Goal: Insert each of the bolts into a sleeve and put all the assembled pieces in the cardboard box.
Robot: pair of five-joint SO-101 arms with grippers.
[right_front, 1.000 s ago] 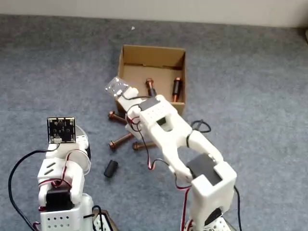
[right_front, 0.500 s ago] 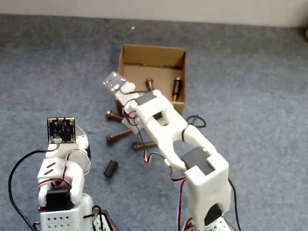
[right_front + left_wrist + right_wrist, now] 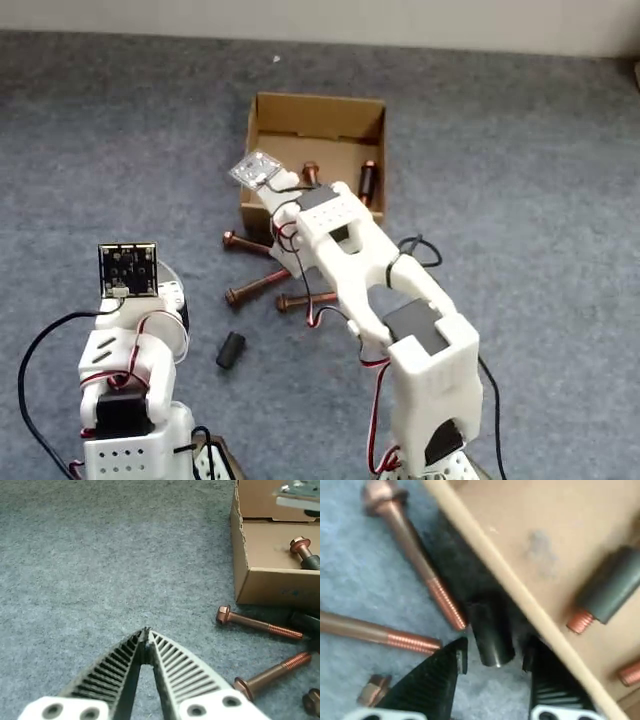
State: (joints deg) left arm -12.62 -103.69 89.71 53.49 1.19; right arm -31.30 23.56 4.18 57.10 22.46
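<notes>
The right arm has swung a little closer to the open, square brown cardboard box (image 3: 262, 130) over the last half second. The middle one of the three loose bolts has slid slightly on the grey, felt-like desk (image 3: 520, 200).

The right gripper (image 3: 495, 655) is spread open, with its ribbed black fingers on either side of a smooth black cylindrical sleeve (image 3: 492, 632). A sliver of gap shows on both sides. This sleeve lies on the desk against the box's outer wall, and the threaded tip of a copper-coloured hex-head bolt (image 3: 415, 562) sits just beside it.

Inside the box, the right wrist view brings one assembled piece (image 3: 610, 597) up close, a dark sleeve with copper thread poking out.

The high view takes in what lies farther out. Three copper bolts (image 3: 258, 287) fan across the desk near the box front, and a second black sleeve (image 3: 231, 350) lies well apart from them, near the left arm.

The left gripper (image 3: 146, 635) is closed, its ridged tips meeting above bare desk.
</notes>
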